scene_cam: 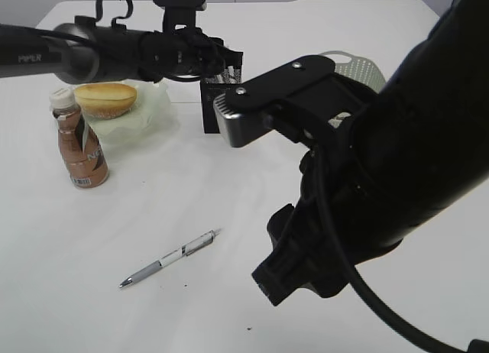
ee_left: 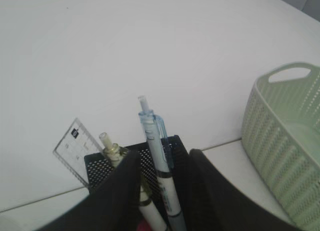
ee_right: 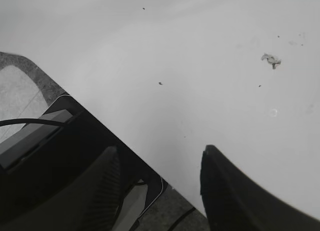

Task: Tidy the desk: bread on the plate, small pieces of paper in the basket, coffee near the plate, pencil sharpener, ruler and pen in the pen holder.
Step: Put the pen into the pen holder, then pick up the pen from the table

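Observation:
My left gripper (ee_left: pixel 164 157) stands open over the black mesh pen holder (ee_left: pixel 102 166), its fingers on either side of a blue-capped pen (ee_left: pixel 159 151) that stands in the holder with a gap on each side. A second pen (ee_left: pixel 111 148) and the clear ruler (ee_left: pixel 75 141) also stand in it. Another pen (scene_cam: pixel 170 259) lies on the table in front. The bread (scene_cam: pixel 105 99) sits on the plate (scene_cam: pixel 149 116), with the coffee bottle (scene_cam: pixel 80 143) beside it. My right gripper (ee_right: pixel 160 150) is open and empty. A small piece of paper (ee_right: pixel 270 59) lies ahead of it. The pencil sharpener is hidden.
The pale green basket (ee_left: pixel 285 141) stands right of the pen holder (scene_cam: pixel 218 101). My right arm (scene_cam: pixel 367 177) fills the near right of the exterior view and hides part of the basket (scene_cam: pixel 355 66). The table's near edge (ee_right: pixel 125 156) runs under the right gripper.

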Action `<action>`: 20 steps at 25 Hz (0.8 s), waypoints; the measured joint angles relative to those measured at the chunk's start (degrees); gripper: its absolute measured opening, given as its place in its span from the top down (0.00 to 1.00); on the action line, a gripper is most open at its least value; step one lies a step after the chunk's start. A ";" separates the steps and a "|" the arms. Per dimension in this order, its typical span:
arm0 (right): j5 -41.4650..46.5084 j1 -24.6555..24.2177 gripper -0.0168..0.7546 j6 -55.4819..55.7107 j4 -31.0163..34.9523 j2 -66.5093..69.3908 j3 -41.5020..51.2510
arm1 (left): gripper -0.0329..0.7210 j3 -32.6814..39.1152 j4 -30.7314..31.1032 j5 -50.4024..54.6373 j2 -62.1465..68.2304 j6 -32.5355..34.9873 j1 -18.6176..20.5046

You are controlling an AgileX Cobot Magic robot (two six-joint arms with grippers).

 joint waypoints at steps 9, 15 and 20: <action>1.83 0.00 0.48 1.41 0.72 0.00 -1.54 | 0.64 -0.04 5.21 29.64 -11.48 0.36 0.00; 2.53 0.00 0.48 2.10 3.75 0.00 -1.54 | 0.64 -0.13 5.90 52.54 -18.80 4.49 0.00; 2.60 0.00 0.48 2.19 7.47 0.00 -1.54 | 0.64 -0.26 5.54 67.49 -20.65 10.09 0.00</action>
